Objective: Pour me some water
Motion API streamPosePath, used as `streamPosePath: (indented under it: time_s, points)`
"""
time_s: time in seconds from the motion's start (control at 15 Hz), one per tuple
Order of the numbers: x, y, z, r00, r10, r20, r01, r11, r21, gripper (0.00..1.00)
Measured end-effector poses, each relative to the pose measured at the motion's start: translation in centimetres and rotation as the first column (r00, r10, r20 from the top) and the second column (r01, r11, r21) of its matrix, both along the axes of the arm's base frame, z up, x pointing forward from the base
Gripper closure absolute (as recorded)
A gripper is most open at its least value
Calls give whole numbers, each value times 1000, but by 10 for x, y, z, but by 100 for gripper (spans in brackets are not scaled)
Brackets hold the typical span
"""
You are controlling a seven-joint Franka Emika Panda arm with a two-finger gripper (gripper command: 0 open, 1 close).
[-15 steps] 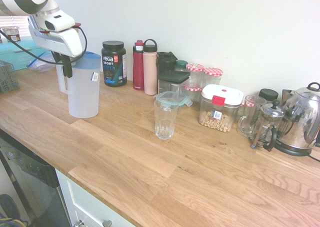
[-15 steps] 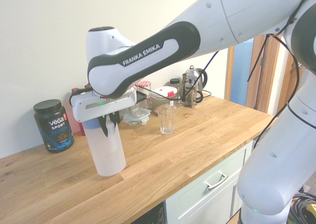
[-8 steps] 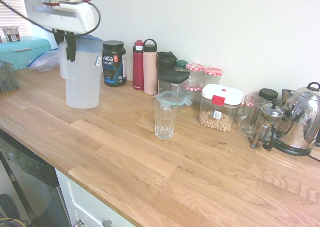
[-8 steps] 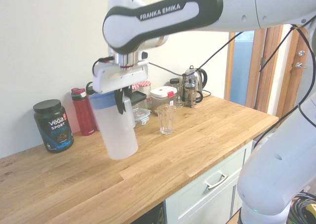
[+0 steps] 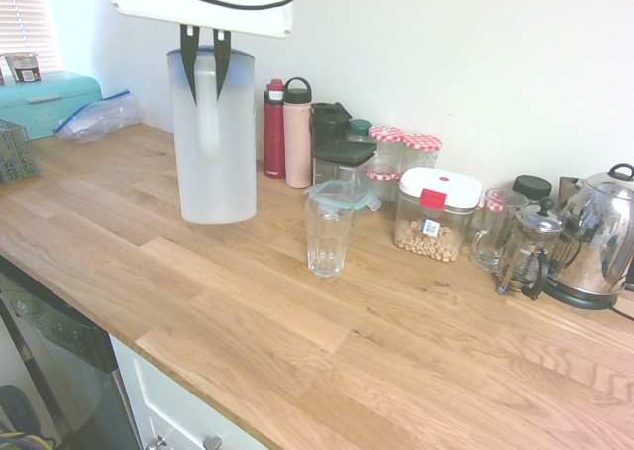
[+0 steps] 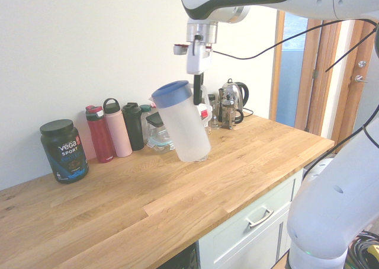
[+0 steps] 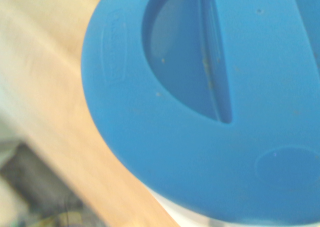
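A tall frosted white pitcher (image 5: 213, 143) with a blue lid (image 6: 171, 90) hangs above the wooden counter, held by its handle. My gripper (image 5: 205, 65) is shut on that handle, its dark fingers (image 5: 188, 58) on either side of it. In the second exterior view the pitcher (image 6: 182, 127) is tilted and covers most of the drinking glass behind it. The empty clear glass (image 5: 327, 234) stands upright on the counter, a short way right of the pitcher. The wrist view is filled by the blue lid (image 7: 210, 97) from above.
Along the wall stand a black Vega tub (image 6: 64, 150), a red bottle (image 5: 274, 130), a pink bottle (image 5: 297, 133), jars, a white-lidded container (image 5: 435, 213), a French press (image 5: 527, 247) and a kettle (image 5: 596, 237). A teal bread box (image 5: 50, 98) sits far left.
The arm has carried the pitcher up and along the counter towards the glass, and turned so the handle now faces the first exterior camera. The pitcher tilts more in the second exterior view.
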State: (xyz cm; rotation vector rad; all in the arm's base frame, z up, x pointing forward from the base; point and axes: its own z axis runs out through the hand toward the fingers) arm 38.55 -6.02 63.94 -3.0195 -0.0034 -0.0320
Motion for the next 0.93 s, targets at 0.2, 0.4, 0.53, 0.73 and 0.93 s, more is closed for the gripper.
streamPosePath:
  time_s: [0.2, 0.4, 0.53, 0.73, 0.93]
  points:
    - [-13, -59, 11, 998, 56, 27, -56, 998, 10, 100]
    - [-22, -103, 21, 997, 60, 46, -61, 998, 26, 100]
    - [-16, -125, 22, 997, 56, 45, -57, 998, 23, 100]
    - [10, -154, 12, 998, 54, 26, -54, 999, -2, 100]
    - [38, -176, -5, 998, 55, -2, -55, 998, -31, 100]
